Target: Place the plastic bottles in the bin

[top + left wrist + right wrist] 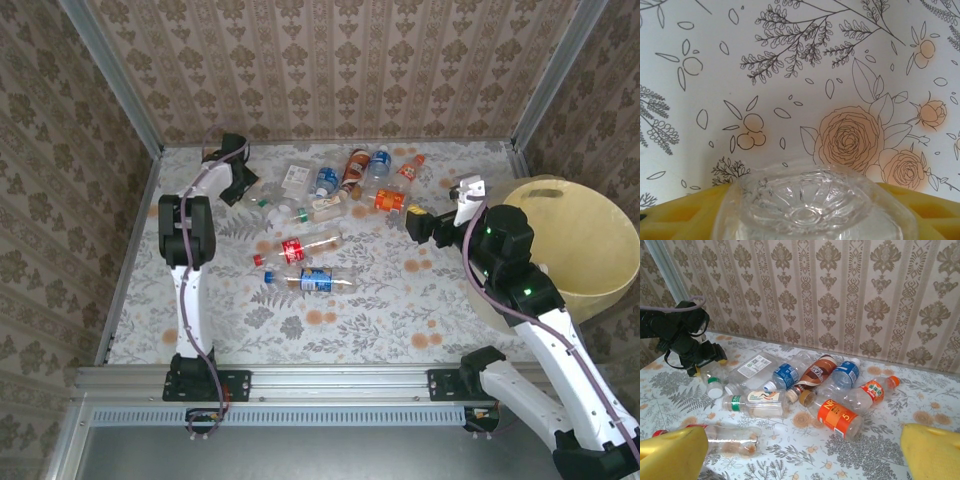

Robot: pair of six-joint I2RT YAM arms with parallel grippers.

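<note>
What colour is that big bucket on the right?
Pale yellow. The bin shows best in the top external view.

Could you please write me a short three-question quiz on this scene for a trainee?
1. True or false: the right pincer is open.
2. What is the left pincer gripping? A) a clear bottle B) a cloth C) nothing
3. On which side of the top view does the bin stand?

Key: 1 true, its fingers are spread wide apart in the right wrist view. 2 A, the bottle's base sits between its fingers. 3 The right, beside the right arm.
</note>
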